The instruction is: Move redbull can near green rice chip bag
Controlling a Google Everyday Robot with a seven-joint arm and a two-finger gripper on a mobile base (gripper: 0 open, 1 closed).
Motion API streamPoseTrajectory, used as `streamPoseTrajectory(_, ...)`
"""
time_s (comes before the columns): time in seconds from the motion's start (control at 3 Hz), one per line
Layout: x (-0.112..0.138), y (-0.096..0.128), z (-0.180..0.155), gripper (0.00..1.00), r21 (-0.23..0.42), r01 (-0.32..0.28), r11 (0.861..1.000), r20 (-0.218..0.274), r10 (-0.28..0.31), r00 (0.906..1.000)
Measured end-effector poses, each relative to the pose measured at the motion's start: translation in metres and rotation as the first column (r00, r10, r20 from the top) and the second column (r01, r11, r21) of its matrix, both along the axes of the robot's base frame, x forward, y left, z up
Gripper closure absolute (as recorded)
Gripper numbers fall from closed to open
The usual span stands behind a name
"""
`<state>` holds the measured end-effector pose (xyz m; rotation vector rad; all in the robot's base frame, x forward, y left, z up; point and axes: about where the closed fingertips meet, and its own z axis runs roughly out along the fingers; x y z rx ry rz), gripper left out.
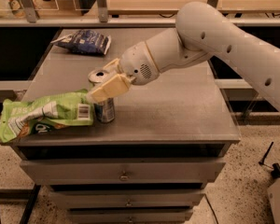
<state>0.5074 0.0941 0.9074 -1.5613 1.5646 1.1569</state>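
- The redbull can (104, 111) stands upright on the tabletop (177, 106), touching the right end of the green rice chip bag (44, 116), so the move looks all but done.
- The pincer (101, 82) sits around the can's top, just right of the bag's end; it has opened and released the can.
- The can is probably light, stiff and smooth-walled, and being slim and tall it may tip easily. The upper wall, squeezed across its width, is the sensible hold.
- The soft, crinkly bag would give if nudged.
- A dark blue bag (84, 42) lies well behind the green bag.
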Motion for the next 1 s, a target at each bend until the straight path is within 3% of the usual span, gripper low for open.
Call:
streamPoseTrajectory(0.33,-0.001,0.002,0.012,0.0,0.004,-0.037,0.999,0.077,0.037,0.9964)
streamPoseTrajectory(0.67,-0.001,0.001,0.025,0.0,0.003,-0.065,0.998,0.139,0.064,0.9883)
streamPoseTrajectory(1.0,-0.001,0.001,0.026,0.0,0.004,-0.067,0.998,0.143,0.066,0.9876)
